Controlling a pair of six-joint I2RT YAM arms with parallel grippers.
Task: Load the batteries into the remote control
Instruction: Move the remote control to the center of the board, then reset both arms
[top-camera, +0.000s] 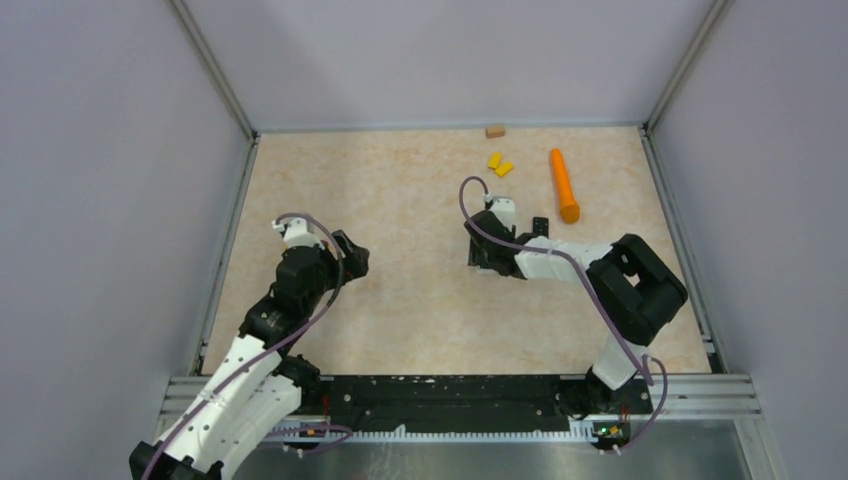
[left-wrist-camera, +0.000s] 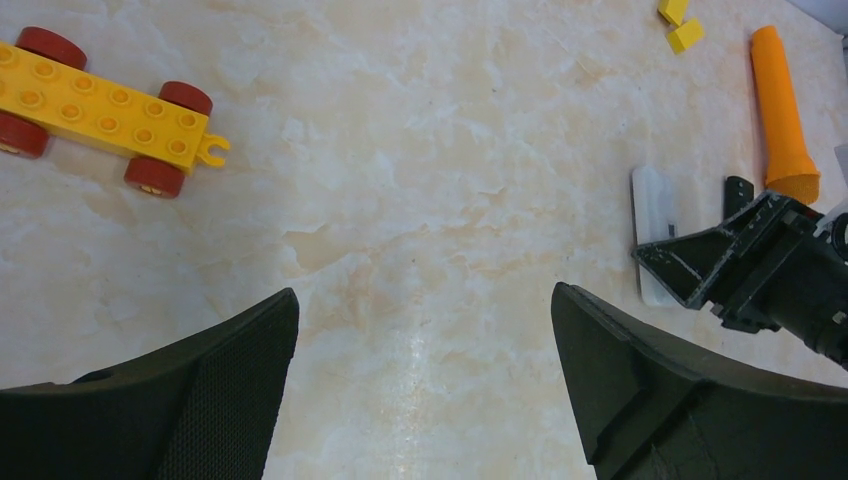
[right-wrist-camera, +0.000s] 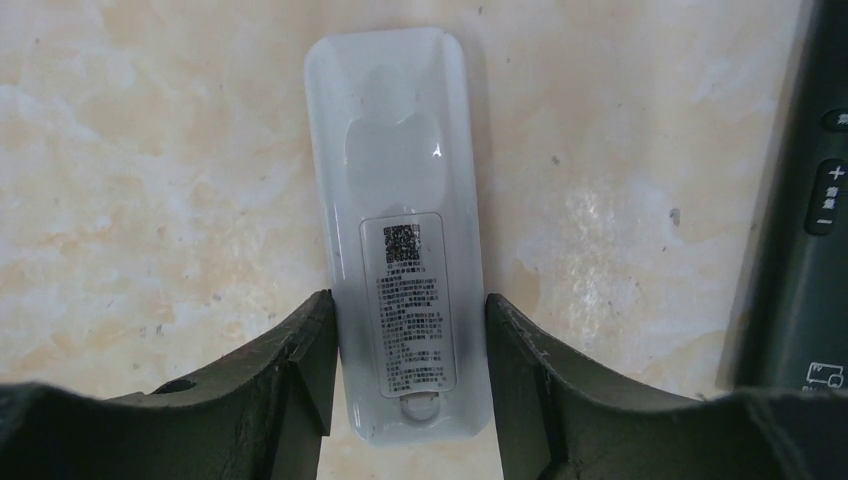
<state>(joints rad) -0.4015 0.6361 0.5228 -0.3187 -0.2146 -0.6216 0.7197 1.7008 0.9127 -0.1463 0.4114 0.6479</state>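
Observation:
A white remote (right-wrist-camera: 400, 200) lies back side up on the table, its label facing me. My right gripper (right-wrist-camera: 405, 310) has a finger against each long side of it near its lower end. In the top view this gripper (top-camera: 492, 245) covers the remote. The left wrist view shows the white remote (left-wrist-camera: 655, 215) partly under the right gripper (left-wrist-camera: 720, 265). A black remote (right-wrist-camera: 800, 200) lies just to the right, buttons up. My left gripper (left-wrist-camera: 425, 300) is open and empty over bare table, well left of the remotes (top-camera: 352, 255). No batteries are in view.
A long orange cylinder (top-camera: 564, 185) and two yellow blocks (top-camera: 500, 164) lie behind the right gripper. A tan block (top-camera: 495, 131) sits at the back wall. A yellow wheeled brick chassis (left-wrist-camera: 105, 110) lies ahead and left of my left gripper. Walls enclose the table.

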